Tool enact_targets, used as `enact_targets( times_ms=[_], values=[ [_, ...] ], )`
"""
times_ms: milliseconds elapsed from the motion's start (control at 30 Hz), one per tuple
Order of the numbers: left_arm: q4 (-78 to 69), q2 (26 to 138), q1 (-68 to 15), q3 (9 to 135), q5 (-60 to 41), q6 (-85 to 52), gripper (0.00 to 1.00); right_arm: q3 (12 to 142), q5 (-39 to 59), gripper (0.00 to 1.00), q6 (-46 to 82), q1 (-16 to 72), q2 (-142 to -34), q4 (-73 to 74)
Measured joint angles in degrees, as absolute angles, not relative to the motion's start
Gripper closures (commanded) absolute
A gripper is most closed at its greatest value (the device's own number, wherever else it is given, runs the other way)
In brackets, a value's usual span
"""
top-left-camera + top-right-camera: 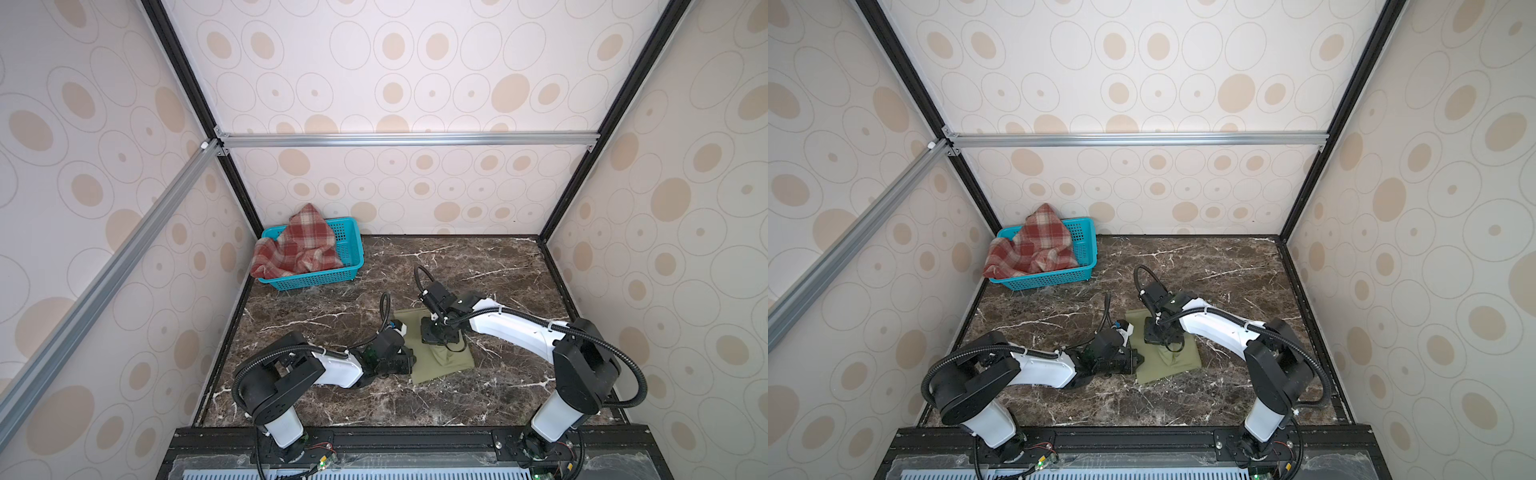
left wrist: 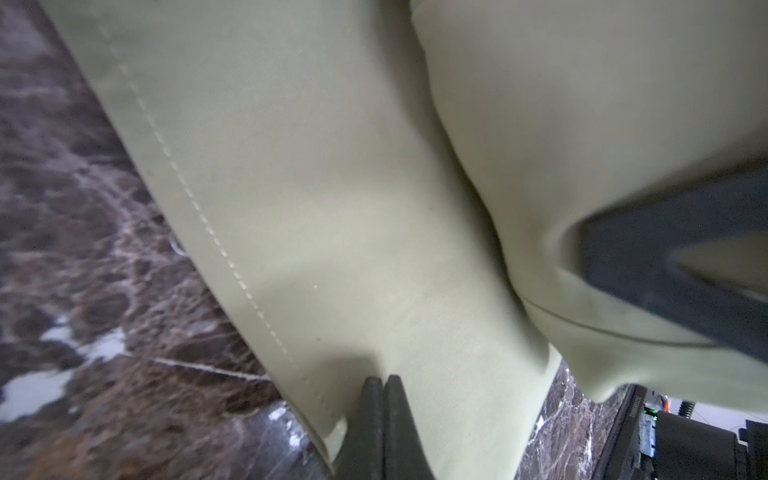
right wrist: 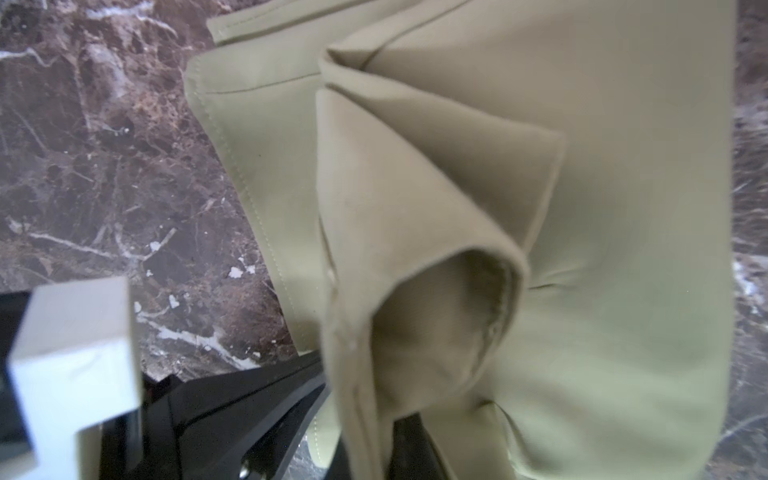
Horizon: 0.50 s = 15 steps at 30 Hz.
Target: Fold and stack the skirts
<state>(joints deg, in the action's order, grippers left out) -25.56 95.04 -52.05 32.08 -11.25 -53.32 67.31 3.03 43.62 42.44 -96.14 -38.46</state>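
Folding in hand: right gripper (image 1: 442, 345) pinches a raised fold of the olive skirt (image 1: 453, 363); left gripper (image 2: 382, 388), closed, meets its left edge. Next, seemingly: lay the fold flat.

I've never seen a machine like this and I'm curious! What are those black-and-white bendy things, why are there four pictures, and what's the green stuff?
Those are two robot arms. Each one ends in a two-fingered pincher called a gripper. Two of the pictures come from two cameras high above that look down on the whole marble table. The other two come from little cameras on the arms' wrists, so everything in them looks very close.

The green stuff is an olive-green skirt, lying partly folded on the table. The right gripper is shut on a bunched-up fold of it. The left gripper is shut too, with its tips at the skirt's edge. I can't tell whether it is pinching any cloth.

In the back corner, a red-and-cream plaid skirt spills over the side of a teal basket.
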Motion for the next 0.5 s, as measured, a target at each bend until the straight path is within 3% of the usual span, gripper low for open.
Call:
enact_targets(
  times_ms=[500],
  values=[
    [-27.4, 95.0, -52.1, 31.0, -11.2, -54.2, 1.00, 67.1, 3.8, 1.00, 46.0, 42.5, -100.6, -33.2]
  ],
)
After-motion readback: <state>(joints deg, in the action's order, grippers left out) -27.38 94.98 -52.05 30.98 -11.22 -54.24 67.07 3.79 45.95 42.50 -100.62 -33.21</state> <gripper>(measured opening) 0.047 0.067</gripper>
